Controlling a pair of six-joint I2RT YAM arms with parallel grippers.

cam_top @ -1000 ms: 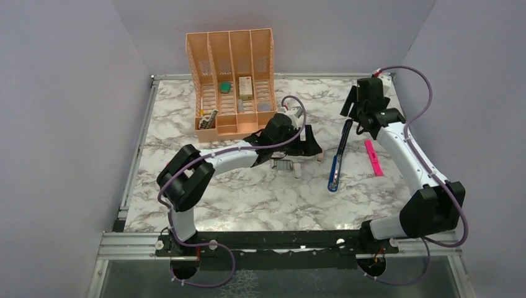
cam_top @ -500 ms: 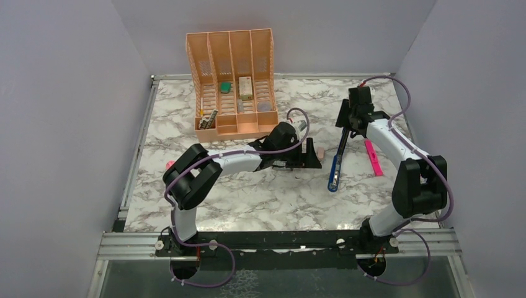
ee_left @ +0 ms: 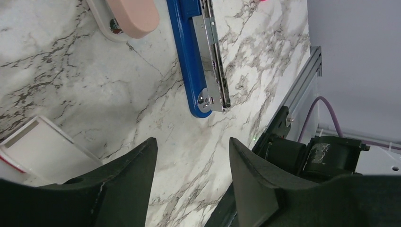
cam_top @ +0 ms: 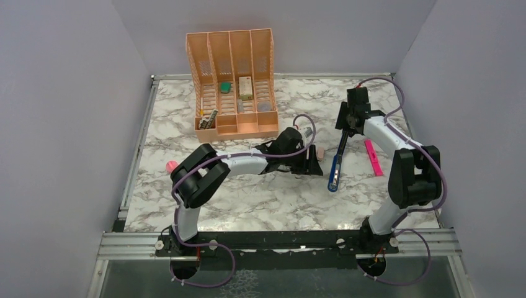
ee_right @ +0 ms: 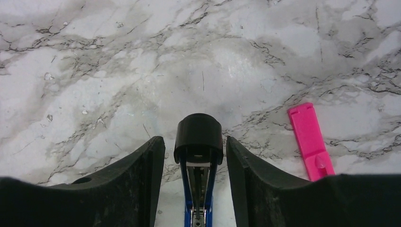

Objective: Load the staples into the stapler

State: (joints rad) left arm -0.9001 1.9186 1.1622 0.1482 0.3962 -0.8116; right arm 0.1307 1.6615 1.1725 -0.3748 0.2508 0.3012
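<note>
The blue stapler [cam_top: 335,166] lies open on the marble table, black end toward the back, silver channel [ee_left: 215,61] facing up. My right gripper [cam_top: 346,127] is open and straddles the black end [ee_right: 198,137], with a small gap on each side. My left gripper [cam_top: 310,162] is open and empty, low over the table just left of the stapler's near tip [ee_left: 203,101]. A white cardboard sleeve with a red edge [ee_left: 38,151] lies beside my left finger. The grey tray and staple strips are hidden under my left arm.
A small pinkish-tan stapler [cam_top: 320,152] lies between my left gripper and the blue stapler. A bright pink box cutter lies right of the stapler. An orange desk organizer [cam_top: 232,81] stands at the back left. A small pink object [cam_top: 170,166] lies by my left elbow.
My left gripper has moved closer to me and down toward the stapler, covering the grey tray. My right gripper has come in from the back right and lowered around the stapler's black end.
</note>
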